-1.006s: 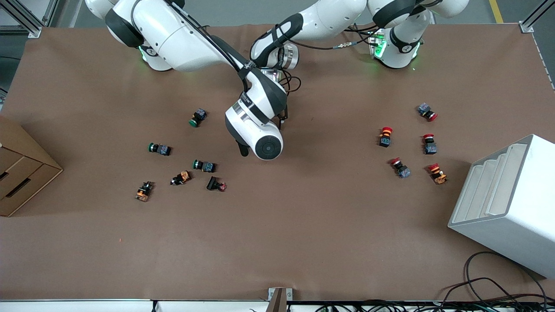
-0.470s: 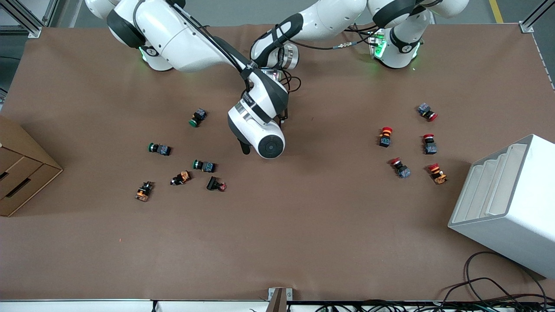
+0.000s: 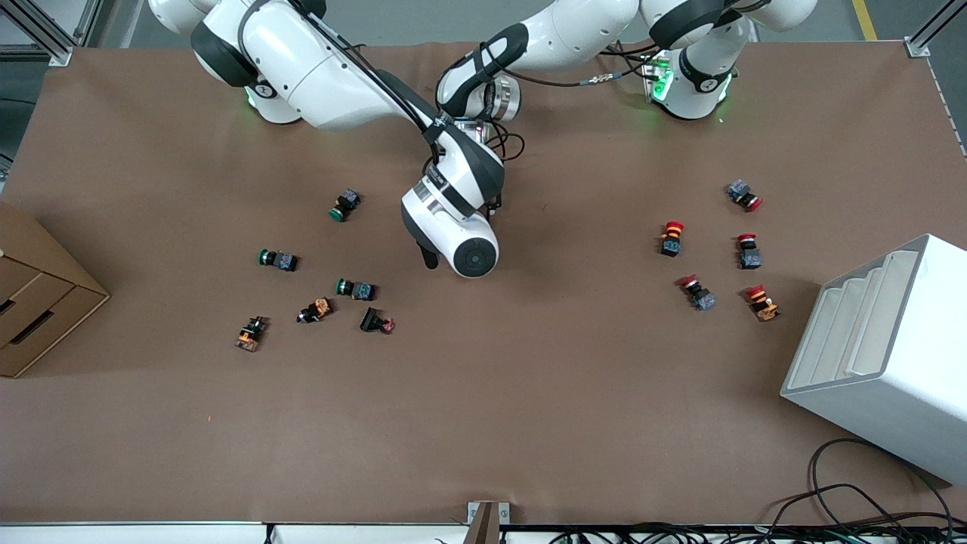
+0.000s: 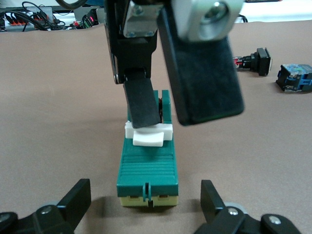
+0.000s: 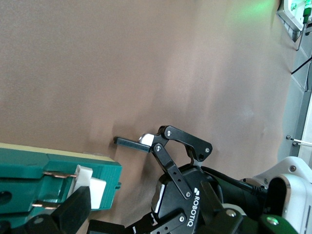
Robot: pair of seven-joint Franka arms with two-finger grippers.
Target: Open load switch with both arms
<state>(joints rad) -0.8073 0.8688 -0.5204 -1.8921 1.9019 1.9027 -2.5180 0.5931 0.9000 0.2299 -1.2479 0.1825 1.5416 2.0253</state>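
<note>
The load switch is a dark green block lying on the brown table, with a cream base and a white piece on top. In the front view it is hidden under the right arm's wrist at mid-table. My left gripper is open, its fingers standing apart on either side of the switch's cream end. My right gripper hangs open over the switch, one finger resting on the white piece. The right wrist view shows the switch beside the left gripper's black body.
Green-capped push buttons and others lie toward the right arm's end. Red-capped ones lie toward the left arm's end. A cardboard drawer box and a white stepped rack stand at the table's ends. Cables trail along the front edge.
The right arm's wrist has shifted slightly toward the left arm's end of the table. The left arm and the buttons have not moved.
</note>
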